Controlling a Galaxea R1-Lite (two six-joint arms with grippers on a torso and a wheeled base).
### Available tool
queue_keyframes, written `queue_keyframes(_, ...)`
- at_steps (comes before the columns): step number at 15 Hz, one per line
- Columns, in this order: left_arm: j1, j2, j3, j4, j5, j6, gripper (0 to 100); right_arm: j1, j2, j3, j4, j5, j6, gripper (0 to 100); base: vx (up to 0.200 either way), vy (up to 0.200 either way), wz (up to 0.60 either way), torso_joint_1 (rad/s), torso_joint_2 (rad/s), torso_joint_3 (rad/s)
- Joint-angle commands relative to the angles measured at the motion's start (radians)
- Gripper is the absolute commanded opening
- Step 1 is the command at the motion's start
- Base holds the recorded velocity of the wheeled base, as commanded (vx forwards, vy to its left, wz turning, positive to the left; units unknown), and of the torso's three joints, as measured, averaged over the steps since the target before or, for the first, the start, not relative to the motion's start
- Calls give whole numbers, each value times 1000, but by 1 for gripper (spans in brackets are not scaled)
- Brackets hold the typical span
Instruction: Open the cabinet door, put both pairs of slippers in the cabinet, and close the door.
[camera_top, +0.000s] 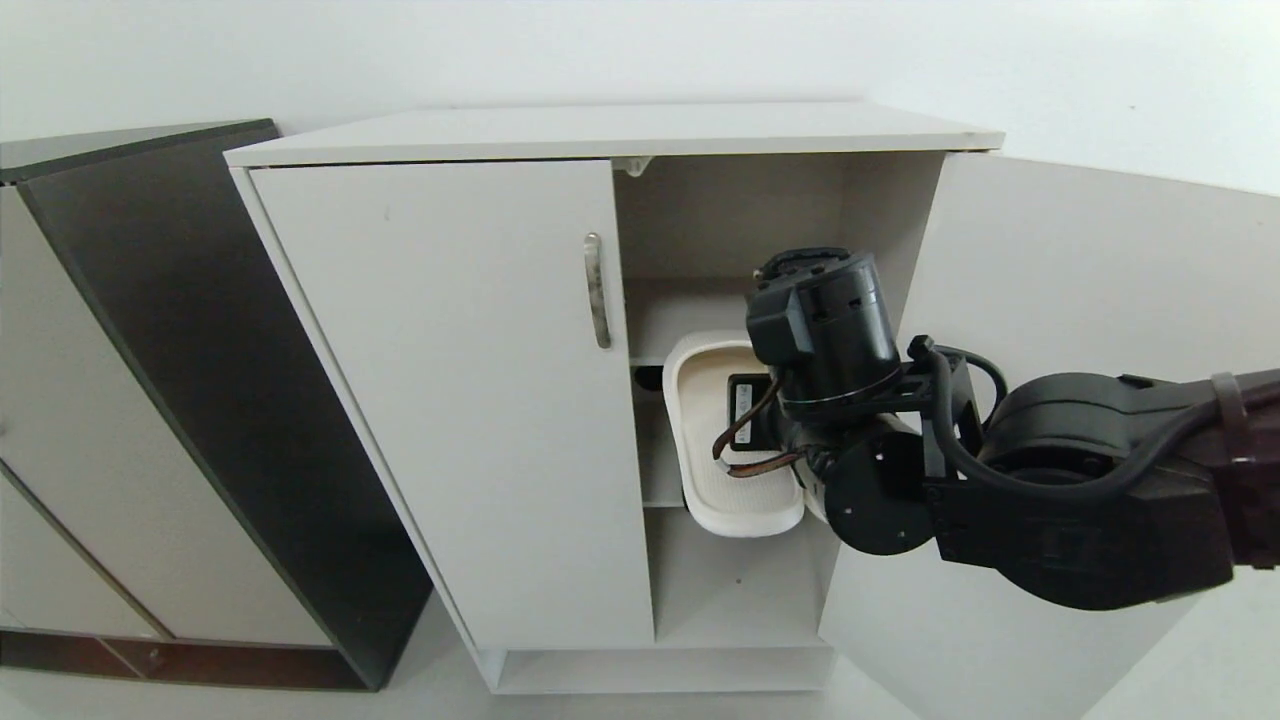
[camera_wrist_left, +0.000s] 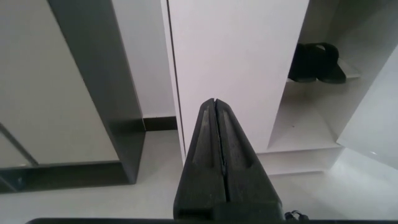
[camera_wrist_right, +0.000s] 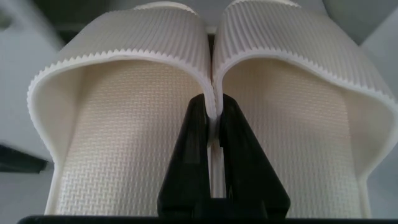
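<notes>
The white cabinet (camera_top: 440, 400) has its right door (camera_top: 1040, 330) swung open and its left door shut. My right gripper (camera_wrist_right: 214, 134) is shut on the inner edges of a pair of cream slippers (camera_wrist_right: 130, 124), held side by side. In the head view the cream slippers (camera_top: 710, 440) hang at the open compartment, level with the middle shelf, with the right arm (camera_top: 1000, 480) in front of them. A pair of black slippers (camera_wrist_left: 318, 62) rests on a shelf inside the cabinet. My left gripper (camera_wrist_left: 214, 109) is shut on nothing, low in front of the closed left door (camera_wrist_left: 236, 68).
Another cabinet with a dark side stands to the left of the white cabinet. The closed door carries a metal handle (camera_top: 596, 290). The bottom shelf (camera_top: 730, 590) of the open side is bare. Light floor runs in front.
</notes>
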Motion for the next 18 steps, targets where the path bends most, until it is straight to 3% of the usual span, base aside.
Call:
queue_keyframes(1,0,0,0,-1,0,0,0,-1,-2,0,0,0,-1,0,200,0,0,7,2,-2)
queue_keyframes(7,2,2,0,-1,0,0,0,-4,0,1,-2,-1,1,0,200,0,0,4,1,4)
queue_keyframes(13,0,0,0,-1,0,-2,0,-77,96,-9,-132,17,-44,0,0,0,0,0,0,0)
queue_keyframes(18,2,0,0,-1,0,-2,0,-159,224,-212,-152,68,-116,0,0,0,0,0,0,0)
